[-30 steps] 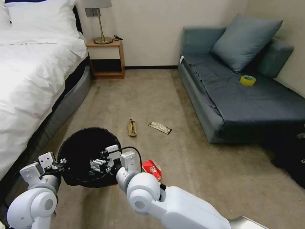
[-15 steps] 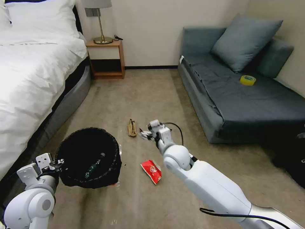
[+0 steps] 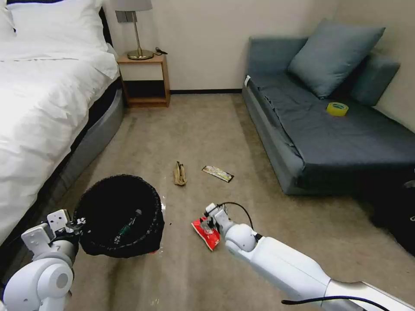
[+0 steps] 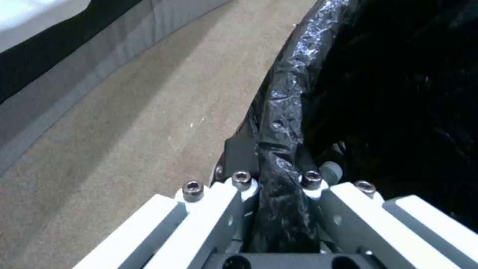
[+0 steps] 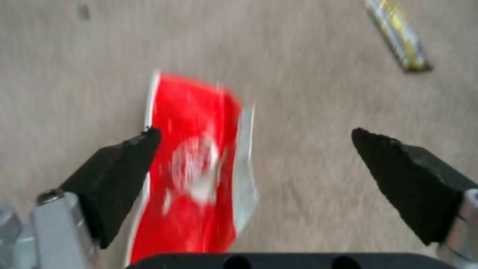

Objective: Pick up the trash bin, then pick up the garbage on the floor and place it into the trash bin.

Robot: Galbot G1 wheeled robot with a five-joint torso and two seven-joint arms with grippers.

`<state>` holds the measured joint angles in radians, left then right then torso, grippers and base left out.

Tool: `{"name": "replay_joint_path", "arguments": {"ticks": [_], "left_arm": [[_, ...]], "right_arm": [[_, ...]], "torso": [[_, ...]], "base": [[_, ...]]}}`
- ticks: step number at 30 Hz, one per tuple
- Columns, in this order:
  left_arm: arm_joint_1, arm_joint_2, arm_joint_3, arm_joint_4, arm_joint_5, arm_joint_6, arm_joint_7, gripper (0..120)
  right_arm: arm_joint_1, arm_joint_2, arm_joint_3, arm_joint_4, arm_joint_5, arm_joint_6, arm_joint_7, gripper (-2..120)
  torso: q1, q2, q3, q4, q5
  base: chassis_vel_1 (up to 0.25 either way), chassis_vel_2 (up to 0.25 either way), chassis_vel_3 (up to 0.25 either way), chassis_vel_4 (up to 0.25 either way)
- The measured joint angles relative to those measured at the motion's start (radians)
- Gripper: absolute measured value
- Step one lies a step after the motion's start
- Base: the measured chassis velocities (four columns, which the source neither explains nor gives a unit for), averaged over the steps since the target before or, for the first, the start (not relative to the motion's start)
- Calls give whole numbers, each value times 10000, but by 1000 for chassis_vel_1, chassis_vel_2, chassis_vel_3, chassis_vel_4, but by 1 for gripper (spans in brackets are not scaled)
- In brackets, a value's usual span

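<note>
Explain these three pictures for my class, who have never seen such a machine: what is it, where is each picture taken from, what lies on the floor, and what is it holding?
This is a wheeled robot with two white arms, each ending in a claw. The wide picture comes from a camera on its head; the other two come from cameras on its wrists. The left claw is shut on the rim of the trash bin, whose black bag holds a bottle. The right claw hangs open over a red snack packet on the carpet, gripping nothing. Farther off on the floor lie a crumpled paper bag and a long wrapper.
</note>
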<state>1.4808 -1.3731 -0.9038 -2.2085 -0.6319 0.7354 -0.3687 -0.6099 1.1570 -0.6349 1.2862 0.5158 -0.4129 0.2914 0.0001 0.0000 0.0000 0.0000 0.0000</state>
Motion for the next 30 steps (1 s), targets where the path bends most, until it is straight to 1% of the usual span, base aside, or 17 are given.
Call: {"name": "replay_joint_path", "arguments": {"ticks": [2,3,4,5,11,13,14,16,18,19,20,23,24,25,27,28,30], "left_arm": [[7,-6,-12,-1,7,0,4,3],[12,-7,-16,-1,17,0,5,3],[12,-7,-16,-1,17,0,5,3],[17,-8,-16,-1,37,0,11,3],[18,-16,-17,12,81,0,21,3],[20,-14,-19,30,94,0,27,3],[20,-14,-19,30,94,0,27,3],[21,-12,-20,46,117,0,36,3],[21,-13,-20,59,134,-2,40,3],[21,-13,-20,59,134,-2,40,3],[21,-15,-20,64,140,-3,43,3],[21,-28,-4,88,207,-18,73,3],[21,-36,0,95,227,-24,84,3],[21,-36,0,95,227,-24,84,3],[21,-38,1,114,260,-48,106,3],[21,-38,1,114,260,-48,106,3],[21,-25,-9,138,295,-72,127,3]], "right_arm": [[-2,18,-231,-251,-55,62,7,92],[-14,53,-293,-362,-103,112,13,87],[-14,53,-293,-362,-103,112,13,87],[-27,116,-359,-482,-141,182,25,82],[-92,411,-493,-1005,-316,501,71,79],[-140,481,-501,-1185,-358,651,84,75],[-140,481,-501,-1185,-358,651,84,75],[-150,487,-520,-1277,-377,754,94,65],[-151,503,-528,-1341,-388,816,110,58],[-151,503,-528,-1341,-388,816,110,58],[-152,515,-530,-1381,-399,842,119,51],[-152,585,-532,-1586,-440,924,118,37],[-155,608,-532,-1651,-450,952,119,33],[-155,608,-532,-1651,-450,952,119,33],[-196,610,-532,-1709,-475,1008,119,22],[-196,610,-532,-1709,-475,1008,119,22],[-246,570,-532,-1704,-514,1090,120,14]], "torso": [[0,0,0,-1,0],[0,0,0,-1,0],[0,0,0,-1,0],[0,0,0,0,0],[0,0,0,0,0],[-1,0,0,0,0],[-1,0,0,0,0],[0,0,0,0,0],[-1,0,0,0,0],[-1,0,0,0,0],[0,0,0,0,0],[0,0,0,0,0],[0,0,0,0,0],[0,0,0,0,0],[0,0,0,0,0],[0,0,0,0,0],[-1,0,0,0,0]], "base": [[0,0,0,0],[0,0,0,0],[0,0,0,0],[0,0,0,0],[0,0,0,0],[0,0,0,0],[0,0,0,0],[0,0,0,0],[0,0,0,0],[0,0,0,0],[0,0,0,0],[0,0,0,0],[0,0,0,0],[0,0,0,0],[0,0,0,0],[0,0,0,0],[0,0,0,0]]}}
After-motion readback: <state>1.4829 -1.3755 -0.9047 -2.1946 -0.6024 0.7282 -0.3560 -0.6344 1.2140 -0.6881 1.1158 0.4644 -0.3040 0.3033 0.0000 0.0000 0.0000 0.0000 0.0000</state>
